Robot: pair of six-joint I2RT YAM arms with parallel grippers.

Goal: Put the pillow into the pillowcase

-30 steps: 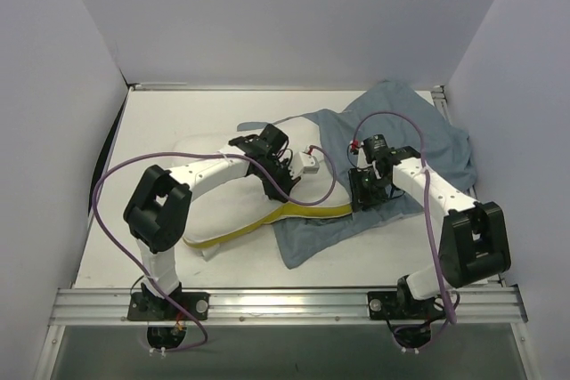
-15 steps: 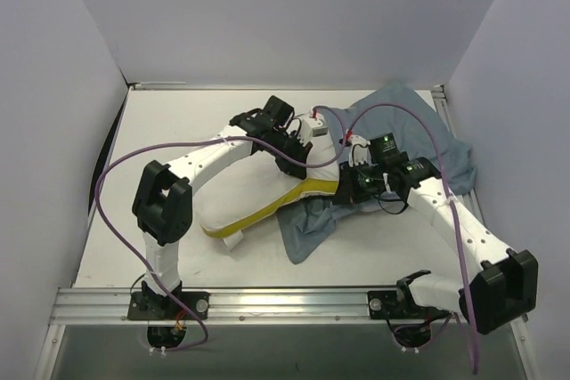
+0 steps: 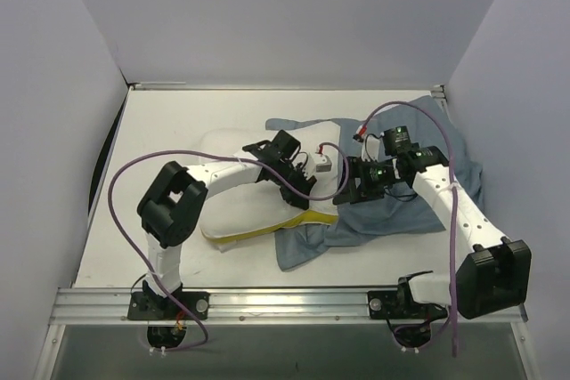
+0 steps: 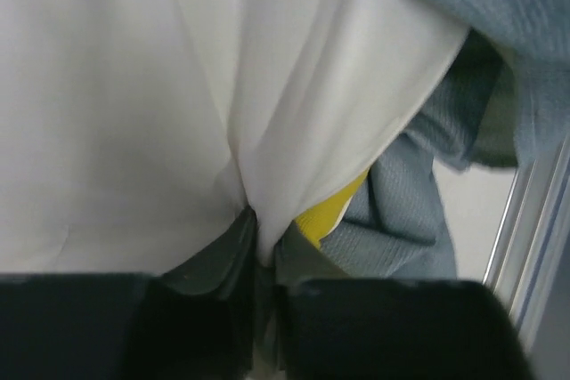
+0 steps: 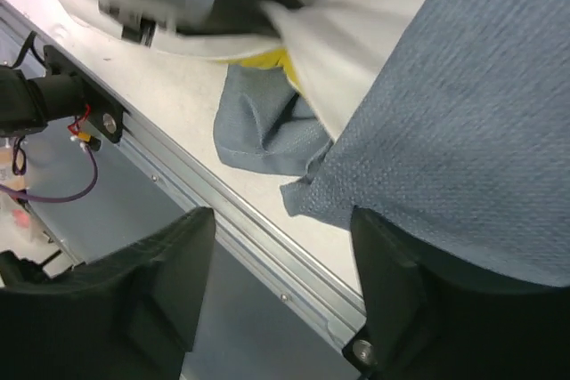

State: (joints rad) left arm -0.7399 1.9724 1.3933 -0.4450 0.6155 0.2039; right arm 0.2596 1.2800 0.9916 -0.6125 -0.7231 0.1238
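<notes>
Up close, unseen from overhead, my left gripper pinches the puffy white yellow-banded pillow; right gripper gapes by grey-blue fabric pillowcase, three o'clock on white table.

White arms with black joints trail looping purple cables.

Pillow left on table; pillowcase right, overlapping pillow's end.

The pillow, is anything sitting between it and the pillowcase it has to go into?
No separate object. The left gripper pinches the pillow, whose yellow-edged end touches the pillowcase. Only the case's own bunched fabric lies in front of that end; whether its mouth is open there cannot be told.
</notes>
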